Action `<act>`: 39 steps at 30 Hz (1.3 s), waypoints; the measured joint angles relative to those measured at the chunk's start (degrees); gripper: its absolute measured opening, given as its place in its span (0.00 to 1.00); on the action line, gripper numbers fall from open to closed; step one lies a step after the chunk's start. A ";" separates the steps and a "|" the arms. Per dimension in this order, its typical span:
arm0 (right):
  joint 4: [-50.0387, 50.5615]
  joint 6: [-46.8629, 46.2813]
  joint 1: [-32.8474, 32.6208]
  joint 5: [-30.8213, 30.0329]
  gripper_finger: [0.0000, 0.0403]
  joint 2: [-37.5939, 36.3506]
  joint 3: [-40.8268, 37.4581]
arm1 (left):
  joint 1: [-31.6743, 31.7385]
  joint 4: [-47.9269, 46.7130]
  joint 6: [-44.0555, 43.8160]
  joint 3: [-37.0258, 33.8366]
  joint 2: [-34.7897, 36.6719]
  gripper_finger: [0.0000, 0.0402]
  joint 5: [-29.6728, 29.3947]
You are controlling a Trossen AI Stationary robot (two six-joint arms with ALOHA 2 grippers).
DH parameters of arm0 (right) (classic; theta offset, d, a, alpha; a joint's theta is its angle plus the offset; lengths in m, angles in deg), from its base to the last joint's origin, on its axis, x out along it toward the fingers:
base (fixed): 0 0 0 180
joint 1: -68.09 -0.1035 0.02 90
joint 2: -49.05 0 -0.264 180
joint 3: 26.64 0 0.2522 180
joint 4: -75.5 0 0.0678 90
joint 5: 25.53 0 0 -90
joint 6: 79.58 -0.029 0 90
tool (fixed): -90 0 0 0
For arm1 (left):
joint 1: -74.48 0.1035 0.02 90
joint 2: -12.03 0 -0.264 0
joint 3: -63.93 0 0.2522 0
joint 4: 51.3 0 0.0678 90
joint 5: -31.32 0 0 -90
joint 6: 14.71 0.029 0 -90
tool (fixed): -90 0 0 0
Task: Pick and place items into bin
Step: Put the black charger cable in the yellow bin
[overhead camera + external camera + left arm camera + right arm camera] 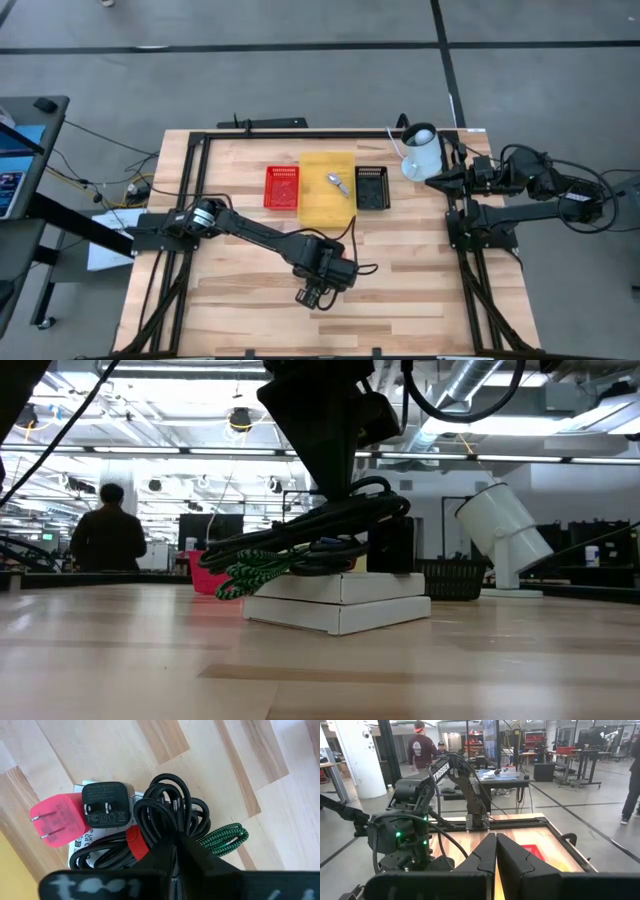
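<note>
On the near part of the light wooden slatted table [420, 290], the left gripper [176, 851] is down over a small heap of items, its dark fingers [200, 855] drawn together on a coiled black cable [165, 815]. The low view shows that coil bunched above a flat white box [340, 600], with a green-and-black braided cord [255, 572] sticking out beside it. In the left wrist view a black plug-in charger block with two metal prongs [104, 809] lies touching a translucent pink-red charger block [56, 821], both resting on a white printed packet [79, 845]; a red band [135, 842] wraps part of the cable.

Farther back, mid-table, three containers stand in a row: a red slotted basket [281, 187], a yellow rectangular bin [326, 190] with a small silvery metal piece [339, 185] lying in it, and a black slotted basket [372, 187]. None of the heaped items is in the yellow bin.

At the table's far right corner stands a white pitcher-shaped lamp [421, 152]. Just beside it the right gripper [496, 851] waits at the table's edge, jaws pressed together with nothing between them.
</note>
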 joint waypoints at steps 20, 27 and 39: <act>0.00 0.00 0.02 0.00 0.02 0.00 0.02 | -1.06 -3.67 0.58 0.00 0.07 0.00 -4.22; 0.00 0.00 0.00 0.01 0.02 0.00 0.01 | -1.11 -3.67 0.45 0.00 0.07 0.00 -4.20; 0.01 0.00 0.01 0.01 0.02 0.00 0.02 | -1.93 -6.76 0.02 5.01 0.11 0.00 -6.49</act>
